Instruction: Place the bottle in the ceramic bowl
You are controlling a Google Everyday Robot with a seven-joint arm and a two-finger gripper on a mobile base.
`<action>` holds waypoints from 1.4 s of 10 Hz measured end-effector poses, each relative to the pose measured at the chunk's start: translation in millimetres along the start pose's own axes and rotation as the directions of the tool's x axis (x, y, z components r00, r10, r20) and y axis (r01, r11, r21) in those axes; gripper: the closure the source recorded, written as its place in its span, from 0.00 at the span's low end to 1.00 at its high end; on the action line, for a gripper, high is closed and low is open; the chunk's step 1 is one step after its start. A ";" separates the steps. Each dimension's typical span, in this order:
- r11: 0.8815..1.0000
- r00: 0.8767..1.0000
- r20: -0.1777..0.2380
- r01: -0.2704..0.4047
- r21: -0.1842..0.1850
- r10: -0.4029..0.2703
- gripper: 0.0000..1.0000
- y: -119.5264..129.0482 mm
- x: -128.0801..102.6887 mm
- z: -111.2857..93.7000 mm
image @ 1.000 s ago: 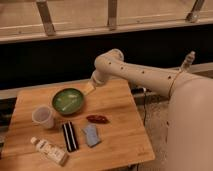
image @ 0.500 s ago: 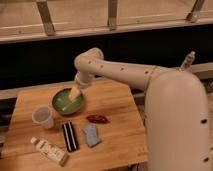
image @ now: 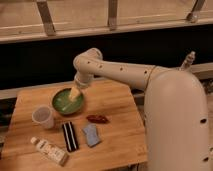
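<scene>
The bottle [image: 50,150] is cream-white with a white cap and a printed label. It lies on its side at the front left corner of the wooden table, far from the gripper. The ceramic bowl [image: 59,104] is green, round and glossy, and sits at the back left of the table. My gripper [image: 75,93] hangs from the white arm over the bowl's right half, its pale tip well above the inside. The bottle lies in front of the bowl, past the cup.
A translucent plastic cup [image: 43,116] stands in front of the bowl. A black striped bar [image: 70,136], a grey-blue packet [image: 91,135] and a red packet [image: 97,119] lie mid-table. The robot's white body [image: 175,120] fills the right. A dark wall runs behind the table [image: 125,145].
The arm has swung left from beside the bowl's right edge and the gripper has moved over the bowl. The bottle and the other objects have not moved.
</scene>
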 end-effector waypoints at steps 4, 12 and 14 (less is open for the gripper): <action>0.998 0.999 -0.017 0.030 -0.056 -0.031 0.20 44.6 24.3 24.9; 0.989 0.998 -0.006 0.055 -0.139 -0.057 0.20 149.1 56.3 52.8; 0.988 0.998 -0.011 0.062 -0.139 -0.064 0.20 148.7 55.7 53.2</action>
